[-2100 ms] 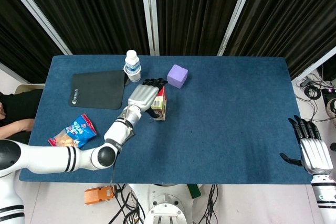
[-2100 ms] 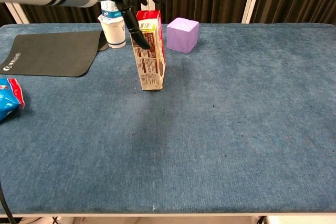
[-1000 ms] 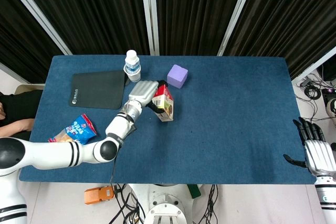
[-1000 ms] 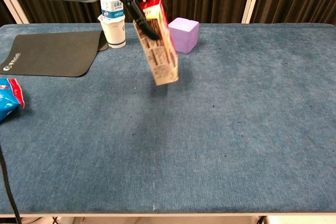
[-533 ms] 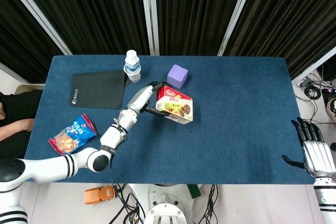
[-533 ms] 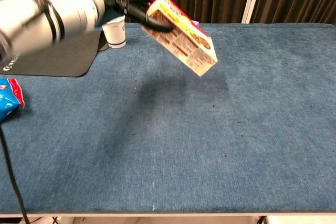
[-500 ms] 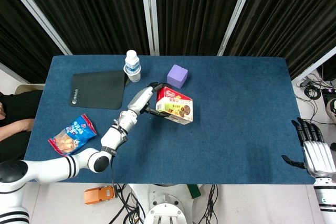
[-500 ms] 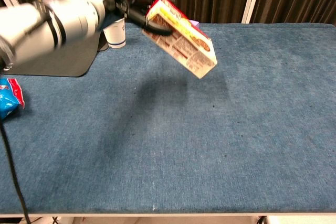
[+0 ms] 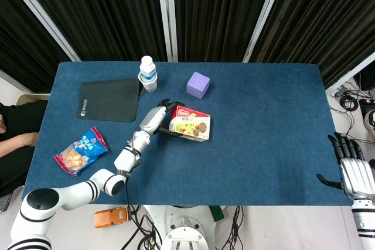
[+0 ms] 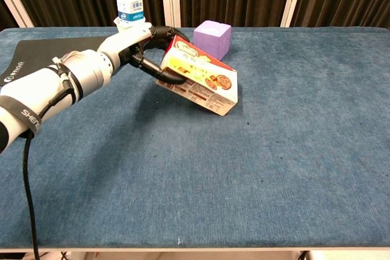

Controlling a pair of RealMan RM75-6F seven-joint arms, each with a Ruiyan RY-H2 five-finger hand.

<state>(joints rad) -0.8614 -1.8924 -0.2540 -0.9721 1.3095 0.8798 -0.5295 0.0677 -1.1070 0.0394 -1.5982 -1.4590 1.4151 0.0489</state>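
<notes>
My left hand (image 9: 157, 118) (image 10: 141, 45) grips one end of a biscuit box (image 9: 189, 124) (image 10: 198, 83). The box is red and yellow with pictures of round biscuits, and it lies tilted, its far end low near the blue table top (image 9: 263, 121) (image 10: 292, 150). Whether that end touches the cloth cannot be told. My right hand (image 9: 350, 168) hangs off the table's right front corner, fingers spread, holding nothing. It does not appear in the chest view.
A purple cube (image 9: 198, 84) (image 10: 212, 39) stands just behind the box. A small white bottle (image 9: 147, 74) (image 10: 130, 9) stands at the back beside a black mat (image 9: 108, 99) (image 10: 55, 53). A blue snack bag (image 9: 80, 151) lies at the front left.
My left hand lifted the upright box, swung it over onto its side and lowered it toward the table, moving nearer the robot. The right hand stayed put.
</notes>
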